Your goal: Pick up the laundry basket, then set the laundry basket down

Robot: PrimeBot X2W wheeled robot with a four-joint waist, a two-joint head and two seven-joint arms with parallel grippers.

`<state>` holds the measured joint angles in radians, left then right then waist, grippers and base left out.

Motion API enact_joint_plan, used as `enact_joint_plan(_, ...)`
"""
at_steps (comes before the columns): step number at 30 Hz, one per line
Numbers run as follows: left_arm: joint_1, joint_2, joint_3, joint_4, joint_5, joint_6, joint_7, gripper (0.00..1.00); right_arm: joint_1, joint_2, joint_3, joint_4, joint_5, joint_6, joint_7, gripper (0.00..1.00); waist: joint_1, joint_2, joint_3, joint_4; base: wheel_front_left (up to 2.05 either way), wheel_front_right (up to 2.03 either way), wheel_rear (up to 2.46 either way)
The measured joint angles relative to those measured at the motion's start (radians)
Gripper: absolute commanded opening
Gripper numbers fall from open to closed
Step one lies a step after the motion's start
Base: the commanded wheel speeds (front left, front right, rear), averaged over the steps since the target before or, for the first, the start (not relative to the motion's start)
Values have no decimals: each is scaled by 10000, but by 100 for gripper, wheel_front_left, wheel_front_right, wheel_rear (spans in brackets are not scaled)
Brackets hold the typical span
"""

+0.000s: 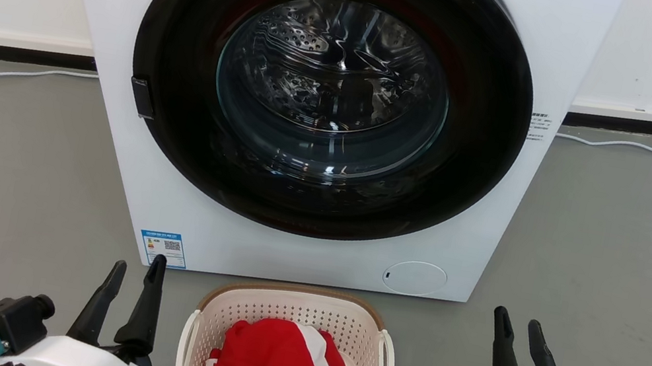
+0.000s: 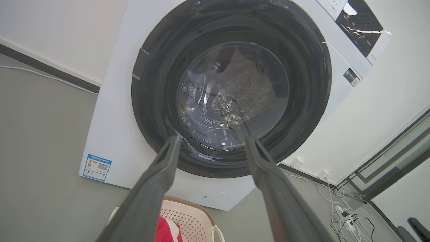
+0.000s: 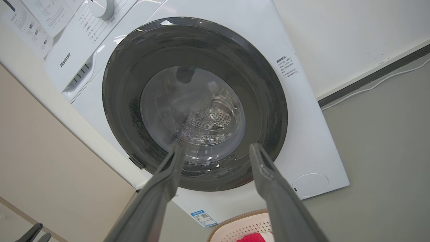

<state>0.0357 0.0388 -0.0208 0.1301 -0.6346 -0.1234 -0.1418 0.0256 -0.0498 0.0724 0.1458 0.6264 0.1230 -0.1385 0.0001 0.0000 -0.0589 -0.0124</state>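
cream laundry basket with red garment sits before the washing machine; left gripper and right gripper flank it, both spread, apparently staged for its handles.

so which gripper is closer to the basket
Left. The left gripper is close beside the basket, on its left side. The right gripper stands clearly farther off on its right side. Both are open and neither touches it.
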Motion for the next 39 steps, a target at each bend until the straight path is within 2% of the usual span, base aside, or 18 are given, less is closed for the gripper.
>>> enact_joint_plan(19,203,23,-182,-307,2086,-8,-548,100,184,6,-73,-138,-2370,2,-562,100,0,0,-29,-61,0,0,0)
enact_joint_plan(39,203,50,-339,-527,4157,-13,-1135,100,186,10,-259,-359,-4234,4,-1093,100,0,0,-84,-88,0,0,0)
